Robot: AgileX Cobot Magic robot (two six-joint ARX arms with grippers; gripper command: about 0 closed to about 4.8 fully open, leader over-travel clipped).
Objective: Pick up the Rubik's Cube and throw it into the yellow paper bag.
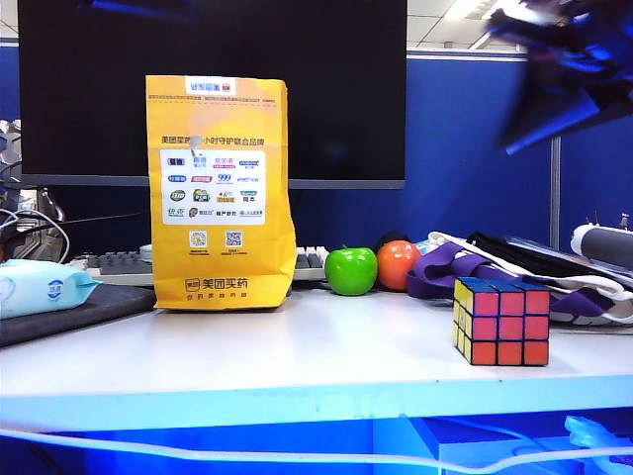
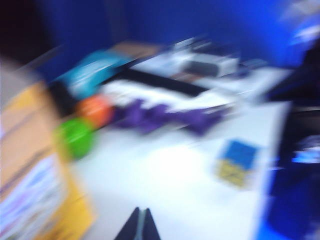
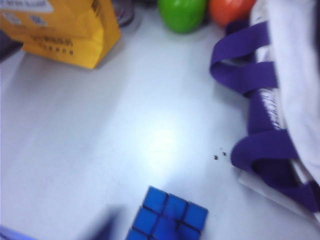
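1. The left fingers [image 2: 139, 226] are clenched on nothing, above the bench [image 1: 297, 346]; the right fingers are in view, slightly open.
2. The Rubik's Cube [image 1: 500, 322] sits untouched near the bench's front edge, well apart from the yellow paper bag [image 1: 220, 193].
3. Risk: a hasty descent could nudge the cube off the edge.

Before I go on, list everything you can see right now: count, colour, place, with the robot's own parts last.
Rubik's Cube: one, red, yellow and blue faces, front right of the table.
yellow paper bag: one, yellow with a white logo panel, upright at left of centre.
apple: one, green, behind the cube, right of the bag.
orange ball: one, beside the apple.
cloth bag: one, white with purple straps, back right.
wipes pack: one, pale blue, far left.
keyboard: one, grey, behind the bag.
monitor: one, black, at the back.
left gripper: shut, above the table.
right gripper: blurred, high at upper right.
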